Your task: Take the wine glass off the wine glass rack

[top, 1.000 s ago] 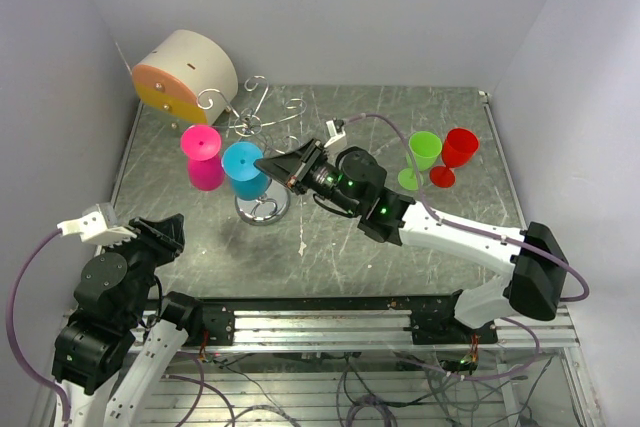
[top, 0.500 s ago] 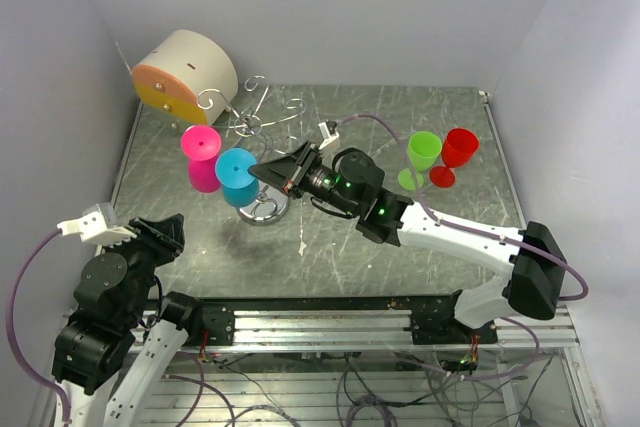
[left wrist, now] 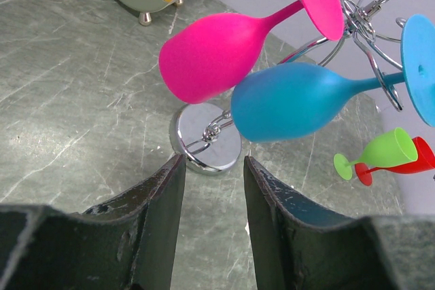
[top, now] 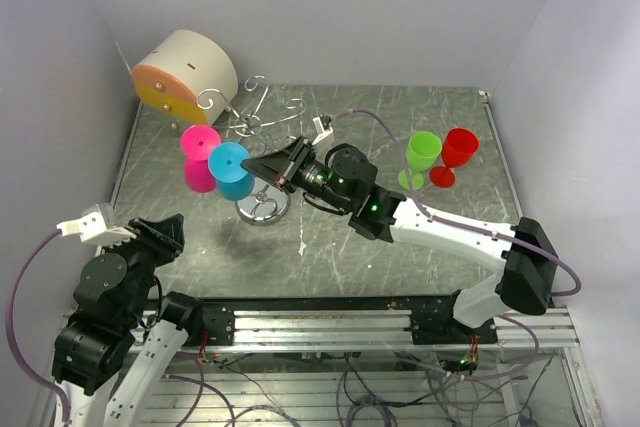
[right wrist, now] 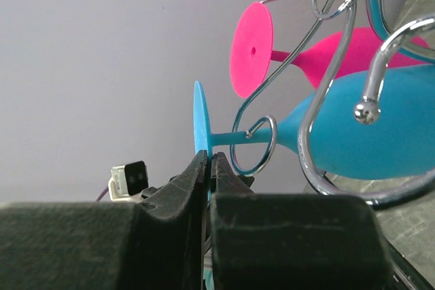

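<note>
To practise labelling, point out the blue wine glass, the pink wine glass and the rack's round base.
blue wine glass [left wrist: 299, 103]: left wrist view, its bowl.
pink wine glass [left wrist: 211, 56]: left wrist view, its bowl.
rack base [left wrist: 204, 155]: left wrist view, shiny disc.

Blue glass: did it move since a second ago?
Yes. The right gripper, pinching the blue glass by its foot, slid left and carried it toward the pink glass. The left gripper, rack, green glass and red glass stayed put.

The pink glass [top: 201, 159] hung just beside the blue glass [top: 233, 172], the rack [top: 250, 125] hooks curling behind — the near desk [top: 330, 259] lay open.
</note>
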`<state>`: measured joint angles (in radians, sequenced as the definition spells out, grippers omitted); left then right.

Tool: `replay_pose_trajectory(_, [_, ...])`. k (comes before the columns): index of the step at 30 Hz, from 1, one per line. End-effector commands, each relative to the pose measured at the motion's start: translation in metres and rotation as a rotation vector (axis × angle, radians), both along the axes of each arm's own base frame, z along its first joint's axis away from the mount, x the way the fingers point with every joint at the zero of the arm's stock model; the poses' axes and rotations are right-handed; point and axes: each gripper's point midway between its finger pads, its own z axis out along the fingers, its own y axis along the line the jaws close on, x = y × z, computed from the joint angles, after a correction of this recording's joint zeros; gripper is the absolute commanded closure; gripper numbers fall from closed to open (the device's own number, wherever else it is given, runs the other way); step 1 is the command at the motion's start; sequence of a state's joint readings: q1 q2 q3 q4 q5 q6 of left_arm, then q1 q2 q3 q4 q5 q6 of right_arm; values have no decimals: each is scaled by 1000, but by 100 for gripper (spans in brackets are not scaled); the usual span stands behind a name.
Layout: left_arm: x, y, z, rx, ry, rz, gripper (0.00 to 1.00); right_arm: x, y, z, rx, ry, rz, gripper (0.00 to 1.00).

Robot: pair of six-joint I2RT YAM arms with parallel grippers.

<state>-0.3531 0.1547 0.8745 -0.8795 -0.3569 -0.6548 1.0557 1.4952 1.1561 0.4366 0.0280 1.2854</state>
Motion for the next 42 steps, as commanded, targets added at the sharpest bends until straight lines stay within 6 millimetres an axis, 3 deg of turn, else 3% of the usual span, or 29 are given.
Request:
replay_pose_trajectory(1, [0,2,7,-13,-31,12,50,8,1,23,45,-48,-43,100])
replay_pose_trajectory(6, [0,2,6,-13,-31,13,50,15,-1,20,41,-44,-82,100])
replay_pose_trajectory(21, [0,2,5,-12,-28,10,50,27,-48,20,50,-49,-271,100])
replay_pose_trajectory(32, [1,2,5,-12,-24,14,50,34,-51,12,26,-16,-311,100])
replay_pose_trajectory(40, [2,1,5,-6,-21,6,49,23,-74,9,3,-15,-323,100])
replay_pose_trajectory(42, [3,-1,6,-4,-16,-3,48,18,-81,-3,-40,-10,-317,100])
